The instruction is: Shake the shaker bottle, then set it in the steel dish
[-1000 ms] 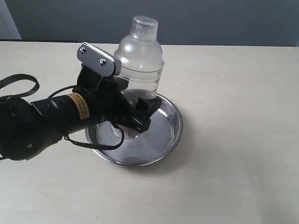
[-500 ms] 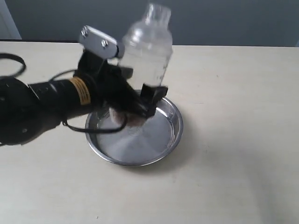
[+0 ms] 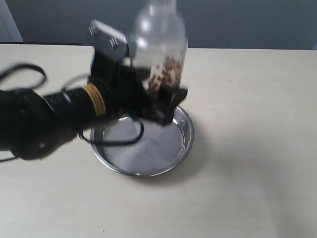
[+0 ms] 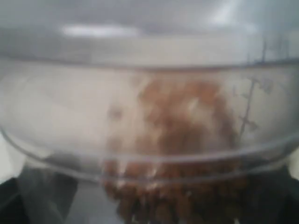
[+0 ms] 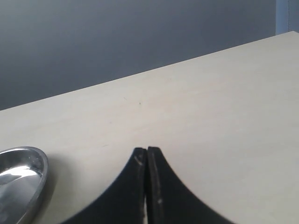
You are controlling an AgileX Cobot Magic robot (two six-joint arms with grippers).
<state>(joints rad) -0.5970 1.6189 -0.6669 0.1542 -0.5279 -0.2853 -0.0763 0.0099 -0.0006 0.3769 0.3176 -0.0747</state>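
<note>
There's the left gripper [image 3: 148, 96] clamped low on the shaker bottle [image 3: 161, 49], held aloft over twelve o'clock of the steel dish [image 3: 184, 141], brown granules [image 3: 166, 74] flying. It looks light, stiff and slick, so grip the straight wall, not the dome. The right gripper [image 5: 147, 186] is pinched shut, empty.

The shaker bottle [image 4: 70, 107] fills the whole view, its clear wall curving across it and smeared by blur. Inside the bottle, brown granules [image 4: 182, 140] gather in a loose clump against the wall. Thin printed measuring marks [image 4: 247, 107] run along the wall just beside the clump. A curved edge of the bottle crosses the clump. The left gripper [image 4: 152, 205] shows only as two dark jaws, one on each side of the bottle. They are seen partly through the plastic, and the blur hides the exact contact.
</note>
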